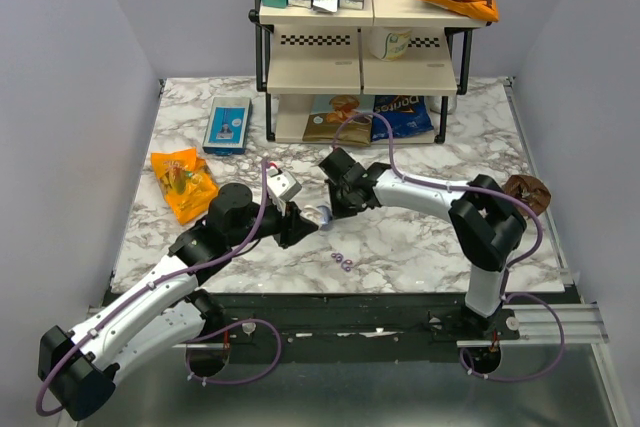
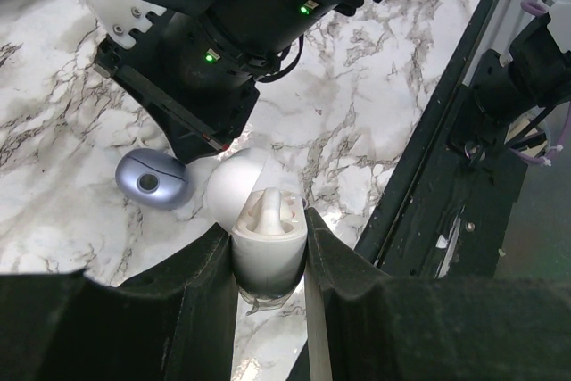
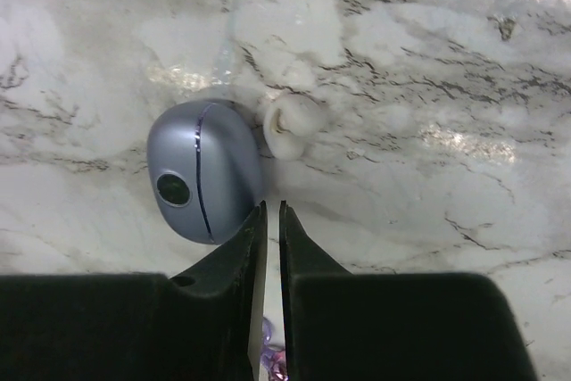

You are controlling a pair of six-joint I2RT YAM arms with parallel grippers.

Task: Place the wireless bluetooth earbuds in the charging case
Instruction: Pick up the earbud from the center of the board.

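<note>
Your earbuds lay loose on the table, nearest the arm bases and apart from both claws. A little farther in, your left gripper was clamped on a white case whose lid stood open. The charging case lay closed just beside it. Your right gripper hung over that case's edge, fingers nearly together with only a thin slit between them. A shelf stood at the far edge.

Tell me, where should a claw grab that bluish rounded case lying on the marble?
Probably from straight above, pinching the lavender case across its narrower width. It lies closed and low on the table, leaving little for a sideways approach, and the white case crowds one side.
</note>
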